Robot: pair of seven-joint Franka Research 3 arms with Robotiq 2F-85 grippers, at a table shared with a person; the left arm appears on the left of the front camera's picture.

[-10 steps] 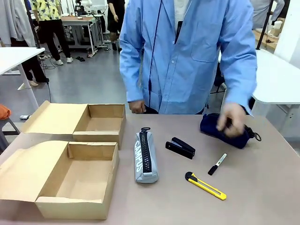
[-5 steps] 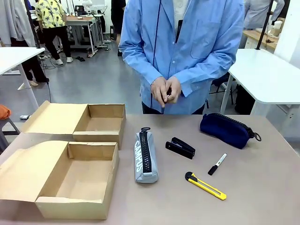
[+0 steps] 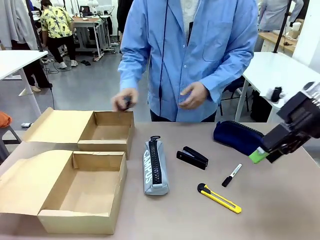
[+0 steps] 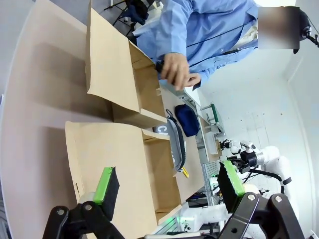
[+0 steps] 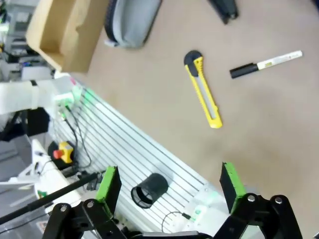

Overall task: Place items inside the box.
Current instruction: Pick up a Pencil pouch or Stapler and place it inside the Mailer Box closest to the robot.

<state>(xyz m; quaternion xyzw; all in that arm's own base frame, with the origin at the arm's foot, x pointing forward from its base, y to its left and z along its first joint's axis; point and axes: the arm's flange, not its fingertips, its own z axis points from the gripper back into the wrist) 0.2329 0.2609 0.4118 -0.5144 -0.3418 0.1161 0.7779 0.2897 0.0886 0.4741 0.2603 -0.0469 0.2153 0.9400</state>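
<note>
Right gripper (image 3: 265, 155) jaws open, empty, near beige table's (image 3: 280, 215) right edge, left gripper (image 4: 168, 183) jaws open, yellow-and-black plastic utility knife (image 3: 219, 198) towards front-right corner

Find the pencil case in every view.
Front: pencil case lies at centre, just right of the near box.
Left wrist: pencil case sits mid-picture, at the box's far side.
Right wrist: pencil case is at the top edge, beside the box.
Shared landmark: the box.

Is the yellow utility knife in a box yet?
No, the utility knife lies on the table beside the marker, right of the grey pencil case.
</note>
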